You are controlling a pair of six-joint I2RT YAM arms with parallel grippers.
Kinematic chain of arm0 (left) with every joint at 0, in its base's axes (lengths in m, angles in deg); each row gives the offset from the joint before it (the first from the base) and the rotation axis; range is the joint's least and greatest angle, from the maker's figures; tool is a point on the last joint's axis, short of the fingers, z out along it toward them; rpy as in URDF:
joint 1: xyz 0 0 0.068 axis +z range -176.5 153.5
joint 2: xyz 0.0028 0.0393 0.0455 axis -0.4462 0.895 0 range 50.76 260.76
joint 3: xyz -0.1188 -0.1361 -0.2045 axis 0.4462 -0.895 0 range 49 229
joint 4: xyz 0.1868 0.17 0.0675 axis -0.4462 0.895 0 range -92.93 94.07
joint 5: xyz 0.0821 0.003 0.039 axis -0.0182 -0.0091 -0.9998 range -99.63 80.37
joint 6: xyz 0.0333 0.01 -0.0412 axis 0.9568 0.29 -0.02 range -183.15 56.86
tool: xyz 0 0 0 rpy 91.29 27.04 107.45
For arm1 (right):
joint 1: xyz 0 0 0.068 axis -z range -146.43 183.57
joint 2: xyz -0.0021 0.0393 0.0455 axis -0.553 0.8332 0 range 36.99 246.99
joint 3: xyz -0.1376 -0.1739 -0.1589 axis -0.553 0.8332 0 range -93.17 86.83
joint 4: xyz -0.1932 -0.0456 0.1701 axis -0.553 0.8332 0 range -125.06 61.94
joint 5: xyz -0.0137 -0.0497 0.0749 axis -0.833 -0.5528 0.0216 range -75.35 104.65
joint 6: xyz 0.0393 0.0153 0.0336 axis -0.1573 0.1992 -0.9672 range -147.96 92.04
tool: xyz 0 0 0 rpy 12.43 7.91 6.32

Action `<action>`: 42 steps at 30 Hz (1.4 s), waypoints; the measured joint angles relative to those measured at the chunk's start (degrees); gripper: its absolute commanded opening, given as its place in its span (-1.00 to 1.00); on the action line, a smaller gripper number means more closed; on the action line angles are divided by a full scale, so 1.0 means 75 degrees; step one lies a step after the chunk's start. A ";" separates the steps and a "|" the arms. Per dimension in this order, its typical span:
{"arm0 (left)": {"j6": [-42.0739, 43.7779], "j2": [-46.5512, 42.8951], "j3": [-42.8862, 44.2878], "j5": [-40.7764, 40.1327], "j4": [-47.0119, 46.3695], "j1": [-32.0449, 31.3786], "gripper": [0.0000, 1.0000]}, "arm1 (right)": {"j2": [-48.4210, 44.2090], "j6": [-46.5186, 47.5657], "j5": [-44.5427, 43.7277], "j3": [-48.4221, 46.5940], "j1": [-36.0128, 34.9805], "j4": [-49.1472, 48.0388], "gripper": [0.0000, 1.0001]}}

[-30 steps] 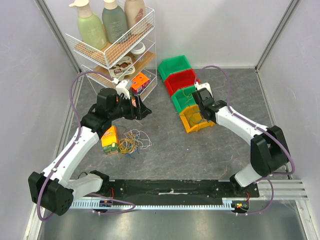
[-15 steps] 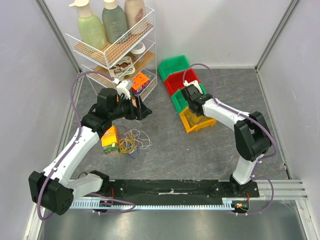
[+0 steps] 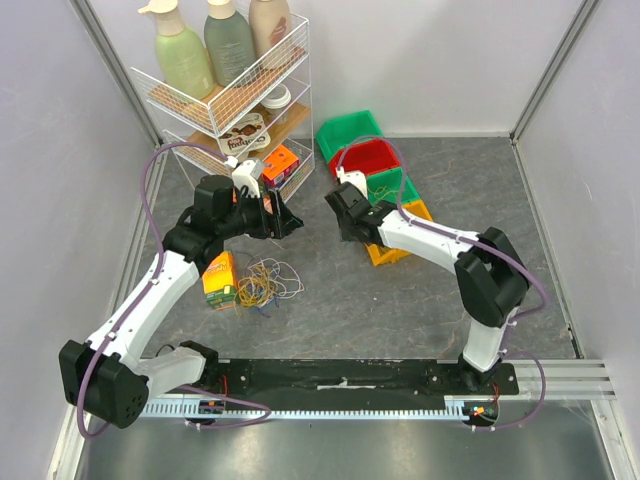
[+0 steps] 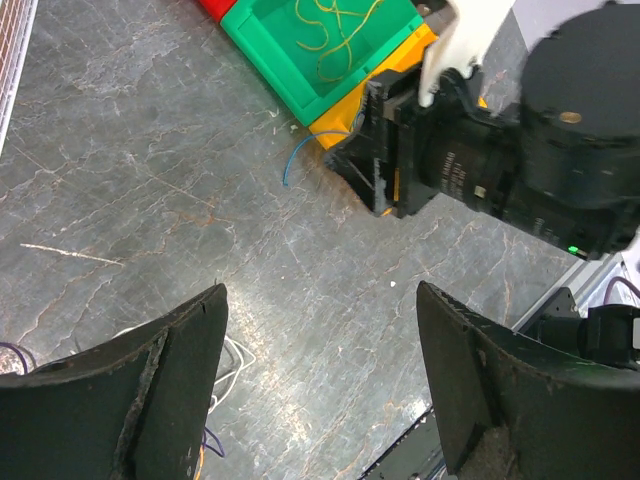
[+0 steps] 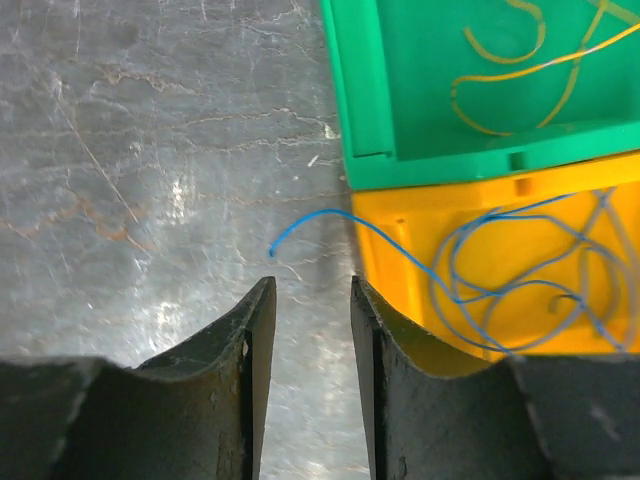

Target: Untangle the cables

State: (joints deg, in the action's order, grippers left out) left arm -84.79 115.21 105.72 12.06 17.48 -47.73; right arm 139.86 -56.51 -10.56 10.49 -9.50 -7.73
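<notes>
The tangle of cables lies on the desk toward the left, its yellow, white and purple loops heaped together and touching an orange juice carton, so most of the sorting looks undone. The left pincer hangs above the desk with its fingers spread wide and nothing between them. The right pincer has its fingers drawn close, a narrow gap showing, and pinches nothing. Just ahead of it a blue cable spills over the rim of the yellow bin, its free end resting on the desk, while a yellow cable sits inside the neighbouring green bin. The first risk, as I judge it, is that loose blue end. It lies right in front of the right pincer's tips, and a low sweep could snag it and drag the sorted cable back out. The 2 arms also face each other closely over the middle of the desk, so both reaching for the heap at once could make them collide. At the heap itself, a grab that closes on more than 1 strand would likely lift the whole knot or tighten it, and a careless approach from the left could tip or shove the carton.
</notes>
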 measured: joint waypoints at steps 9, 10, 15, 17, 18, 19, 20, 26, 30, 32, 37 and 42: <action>-0.0003 0.0000 -0.0032 0.0012 0.0000 0.0000 0.63 | 0.1134 -0.2556 0.0160 -0.0032 0.0119 -0.0326 -0.18; -0.0003 0.0000 -0.0032 0.0015 0.0000 0.0003 0.63 | 0.1227 -0.2871 0.0137 -0.0064 0.0111 -0.0294 -0.20; -0.0003 -0.0006 -0.0032 0.0085 0.0000 0.0009 0.63 | 0.1912 -0.4293 -0.0242 -0.0764 0.0105 0.0519 -0.27; -0.0006 -0.0009 -0.0032 0.0122 -0.0003 0.0015 0.63 | 0.2206 -0.4654 -0.0423 -0.1221 0.0105 0.0889 -0.30; -0.0006 -0.0012 -0.0035 0.0128 0.0000 0.0015 0.63 | 0.2323 -0.4809 -0.0472 -0.1393 0.0105 0.1008 -0.33; -0.0006 -0.0015 -0.0035 0.0128 0.0000 0.0017 0.63 | 0.2396 -0.4945 -0.0560 -0.1504 0.0105 0.1110 -0.35; -0.0006 -0.0020 -0.0035 0.0131 -0.0003 0.0020 0.63 | 0.2425 -0.5112 -0.0635 -0.1542 0.0105 0.1183 -0.38; -0.0009 -0.0067 -0.0061 0.0128 0.0000 0.0020 0.63 | 0.2425 -0.5563 -0.1005 -0.1480 0.0087 0.1352 -0.96; -0.0009 -0.0073 -0.0061 0.0128 -0.0003 0.0020 0.63 | 0.2183 -0.5260 -0.1099 -0.1005 0.0085 0.0758 -1.00; -0.0009 -0.0073 -0.0064 0.0128 -0.0003 0.0020 0.63 | 0.1915 -0.4867 -0.1026 -0.0600 0.0085 0.0391 -1.00; -0.0012 -0.0073 -0.0070 0.0128 -0.0003 0.0035 0.63 | 0.0659 -0.3739 -0.0962 0.0323 0.0119 0.0009 -1.00; -0.0012 -0.0070 -0.0070 0.0131 -0.0003 0.0052 0.63 | -0.0970 -0.3375 -0.0449 0.0947 0.0836 -0.0350 -1.00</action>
State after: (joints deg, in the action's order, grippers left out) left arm -84.88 114.68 105.20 13.04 17.45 -47.34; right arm 132.58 -81.82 -13.92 17.60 -3.23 -10.35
